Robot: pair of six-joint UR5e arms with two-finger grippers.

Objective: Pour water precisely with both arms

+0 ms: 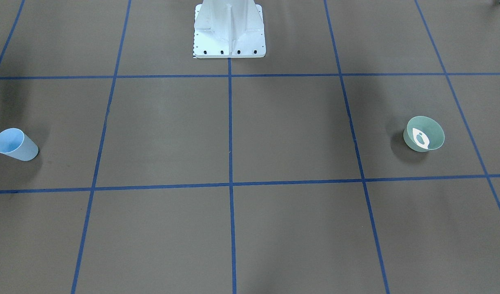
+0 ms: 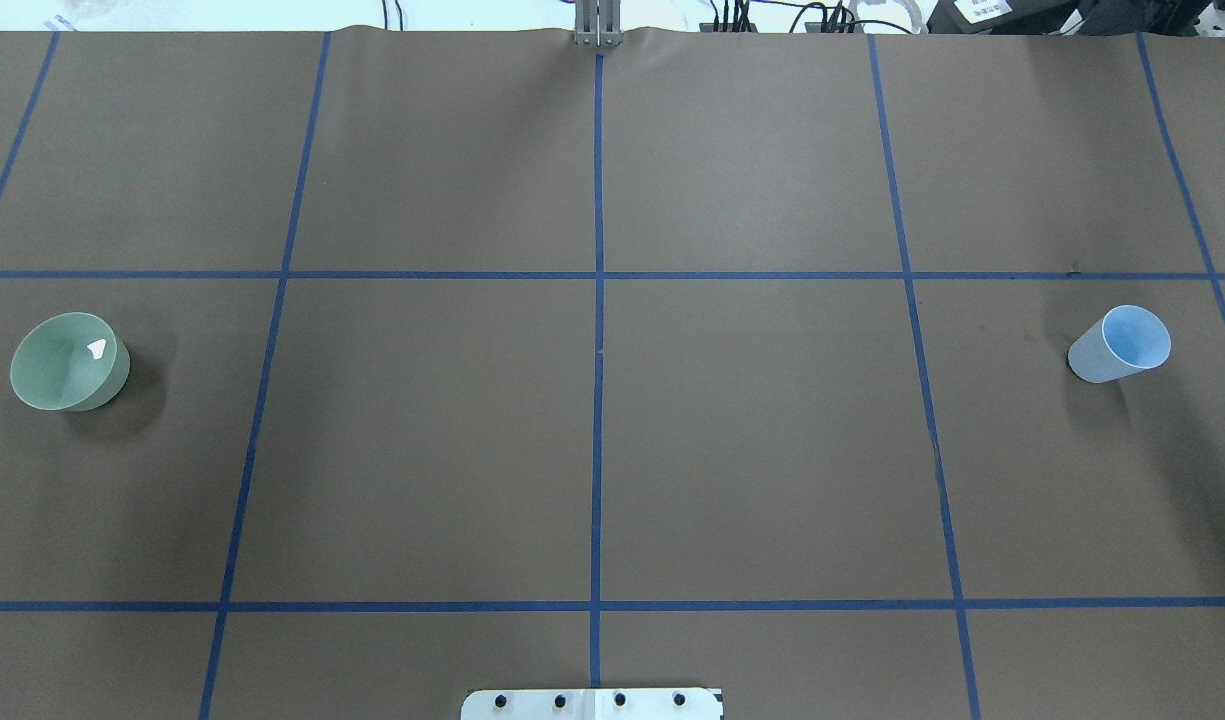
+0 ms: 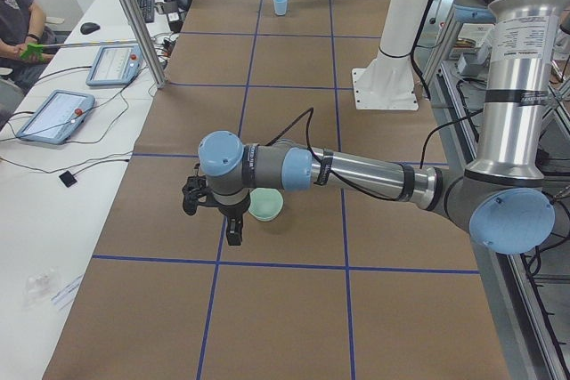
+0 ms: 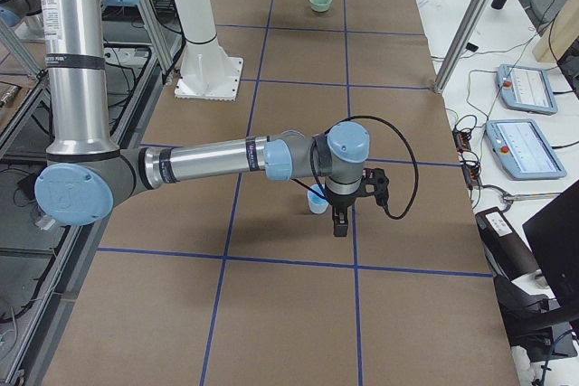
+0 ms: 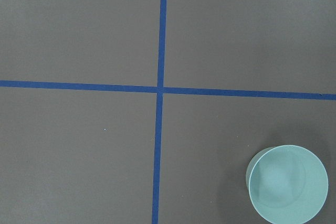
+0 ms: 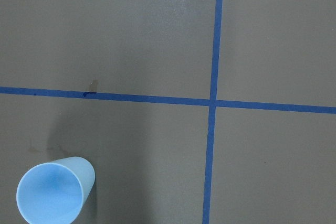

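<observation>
A light blue cup [image 2: 1120, 344] stands upright on the robot's right side of the brown mat, and shows in the front view [image 1: 15, 144] and the right wrist view [image 6: 52, 192]. A pale green bowl [image 2: 69, 361] stands on the robot's left side, and shows in the left wrist view [image 5: 287, 183]. A white glint lies inside the bowl; I cannot make out water. My left gripper [image 3: 227, 220] hangs high above the table, clear of the bowl [image 3: 266, 204]. My right gripper [image 4: 342, 221] hangs high above the table, clear of the cup [image 4: 317, 199]. Both show only in side views, so I cannot tell open or shut.
The white pedestal [image 1: 229, 28] is bolted at the robot's edge of the mat. Blue tape lines grid the mat [image 2: 598, 400]. Tablets [image 3: 55, 116] and cables lie on the white bench beyond the far edge, where a seated person [image 3: 18, 15] shows.
</observation>
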